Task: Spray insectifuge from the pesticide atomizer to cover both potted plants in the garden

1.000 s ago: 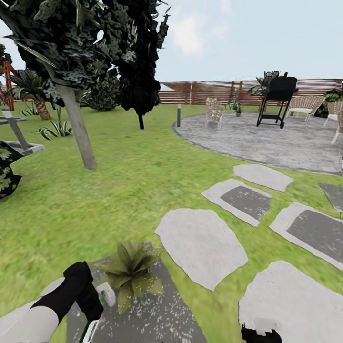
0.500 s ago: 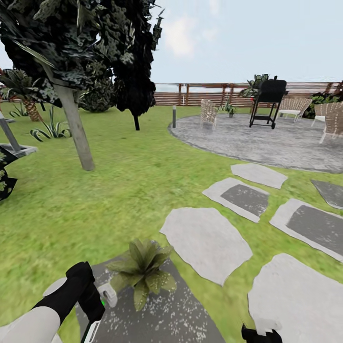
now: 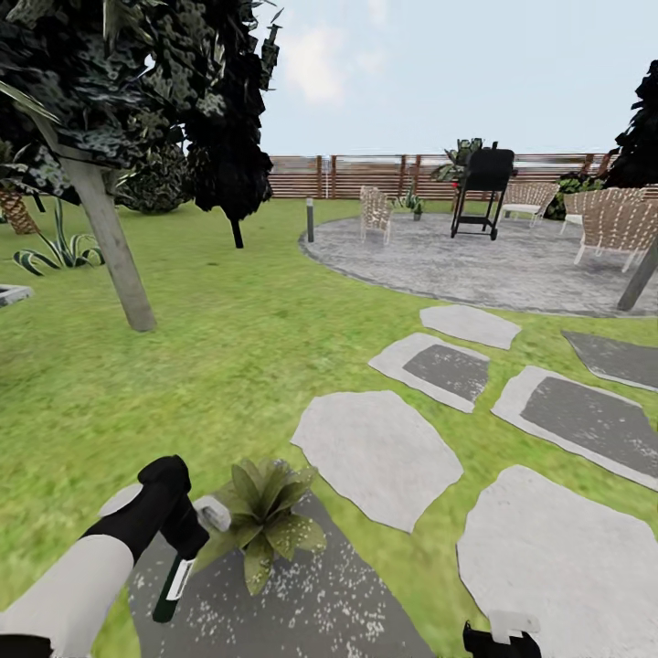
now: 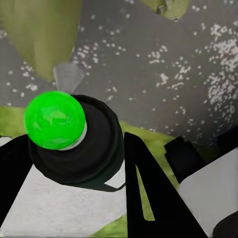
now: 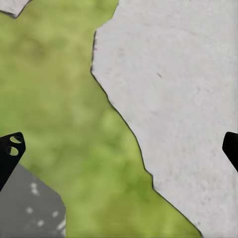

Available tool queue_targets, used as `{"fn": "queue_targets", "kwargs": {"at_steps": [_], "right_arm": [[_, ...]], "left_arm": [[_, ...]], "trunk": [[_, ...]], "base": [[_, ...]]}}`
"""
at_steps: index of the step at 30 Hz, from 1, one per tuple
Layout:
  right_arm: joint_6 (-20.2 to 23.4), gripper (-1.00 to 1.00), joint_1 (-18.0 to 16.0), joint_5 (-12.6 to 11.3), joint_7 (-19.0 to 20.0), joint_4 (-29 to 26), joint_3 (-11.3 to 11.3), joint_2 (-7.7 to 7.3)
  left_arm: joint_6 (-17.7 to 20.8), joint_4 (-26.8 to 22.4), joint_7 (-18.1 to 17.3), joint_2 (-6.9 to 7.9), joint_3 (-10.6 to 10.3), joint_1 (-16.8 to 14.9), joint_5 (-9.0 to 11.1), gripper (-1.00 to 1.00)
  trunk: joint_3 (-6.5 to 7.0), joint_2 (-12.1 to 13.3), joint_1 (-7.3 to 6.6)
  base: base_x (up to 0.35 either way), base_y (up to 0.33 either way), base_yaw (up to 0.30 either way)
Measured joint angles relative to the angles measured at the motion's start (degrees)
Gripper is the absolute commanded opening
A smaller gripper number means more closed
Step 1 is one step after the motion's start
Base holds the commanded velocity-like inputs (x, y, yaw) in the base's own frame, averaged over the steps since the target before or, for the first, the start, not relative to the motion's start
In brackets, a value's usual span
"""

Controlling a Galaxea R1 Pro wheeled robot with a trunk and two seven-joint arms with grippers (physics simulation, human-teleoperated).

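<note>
The pesticide atomizer [image 3: 172, 580] is a slim dark green bottle with a white band, hanging tilted from my left gripper [image 3: 187, 546], which is shut on it. In the left wrist view its bright green nozzle ball [image 4: 54, 119] and black cap sit between the black fingers [image 4: 148, 188]. Just right of that gripper, one potted plant [image 3: 265, 521] sits on a dark speckled stepping stone [image 3: 320, 603]; an olive leaf [image 4: 44, 34] of it shows close ahead of the nozzle. My right gripper [image 5: 120, 148] is open over lawn and pale stone, low at the head view's edge [image 3: 498, 640].
Grey stepping stones [image 3: 375, 452] lead across the lawn to the round paved patio [image 3: 475, 265] with a black grill [image 3: 482, 192] and wicker chairs [image 3: 617, 228]. A tree trunk [image 3: 110, 247] stands at the left, a post [image 3: 638, 274] at the far right, a slatted fence [image 3: 366, 175] behind.
The head view has swung right, so the scene shifted left. My left gripper has risen with the atomizer, bringing the whole bottle into view beside the plant.
</note>
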Motion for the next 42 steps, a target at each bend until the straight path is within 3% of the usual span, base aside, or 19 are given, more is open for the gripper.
{"fn": "queue_targets", "kwargs": {"at_steps": [11, 15, 18, 29, 38, 42], "right_arm": [[0.0, 1.0, 0.0, -0.3, -0.1, -0.1, -0.1, 0.12], [0.0, 1.0, 0.0, -0.3, -0.1, -0.1, -0.1, 0.18], [0.0, 1.0, 0.0, -0.3, 0.0, -0.1, -0.2, 0.18], [0.0, 1.0, 0.0, -0.3, 0.0, -0.1, -0.2, 0.17], [0.0, 1.0, 0.0, -0.3, -0.1, -0.1, -0.1, 0.18], [0.0, 1.0, 0.0, -0.3, -0.1, -0.1, -0.1, 0.18]], "left_arm": [[-0.1, 0.7, -0.8, 1.16, -0.2, 0.6, 0.3, -1.0], [-0.1, 0.7, -0.7, 0.69, -4.6, 0.8, 0.1, -1.0], [-0.1, 1.3, -0.5, 0.71, -6.2, 0.8, 0.1, -1.0], [0.1, 3.6, 0.0, 1.78, -6.0, 0.9, -0.2, -1.0], [-0.1, 4.9, 0.5, 1.26, -5.9, 4.7, 0.5, -1.0], [0.2, 3.5, -0.3, 0.65, -6.0, 3.3, 0.7, -1.0]], "trunk": [[0.0, 0.0, 0.0], [0.0, 0.0, 0.02], [0.0, 0.0, 0.01], [-0.18, 0.0, -0.01], [-0.18, 0.0, 0.0], [-0.17, 0.0, 0.0]], "base": [[-0.011, 0.006, -0.088], [-0.161, 0.219, -0.041], [-0.059, 0.288, -0.025], [0.018, 0.291, -0.198], [0.027, 0.03, -0.004], [0.0, 0.0, 0.0]]}}
